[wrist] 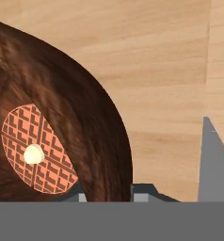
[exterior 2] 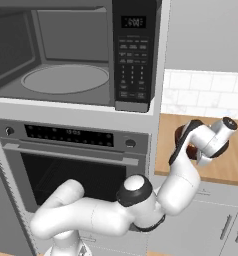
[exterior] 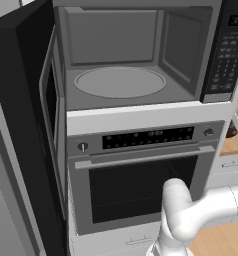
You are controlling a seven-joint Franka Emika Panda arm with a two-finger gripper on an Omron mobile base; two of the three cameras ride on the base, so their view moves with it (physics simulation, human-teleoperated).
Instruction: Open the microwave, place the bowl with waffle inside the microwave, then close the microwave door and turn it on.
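Gripper (wrist: 107, 196): clamped on the bowl's rim; in the hand view one finger tip sits inside the wall, the other outside, the rim pinched between them.
Fingers (wrist: 143, 192): small dark tips low in the hand view, the outer one against the bowl's outside wall above the countertop.
Arm (exterior 2: 183, 185): white, rising from the base in front of the oven, elbow bent, reaching right over the countertop; the hand hangs above the bowl in the right base view.
Bowl (wrist: 85, 122): deep, reddish-brown wood, on the countertop right of the oven stack; in the right base view mostly hidden behind the hand, a dark brown edge showing.
Waffle (wrist: 36, 150): round, orange with a grid pattern, lying flat in the bottom of the bowl, a pale small blob on its middle.
Microwave (exterior: 136, 55): built in above the oven, grey cavity exposed, round turntable (exterior: 120, 82) bare.
Microwave door (exterior: 48, 95): swung wide to the left, seen nearly edge-on in the left base view.
Keypad panel (exterior 2: 133, 55): dark, right of the cavity, small display at the top.
Oven (exterior: 141, 180): silver front, horizontal handle, dark window, door closed, directly under the microwave.
Countertop (exterior 2: 236, 150): light wood, white tiled wall behind it, grey cabinet doors beneath.
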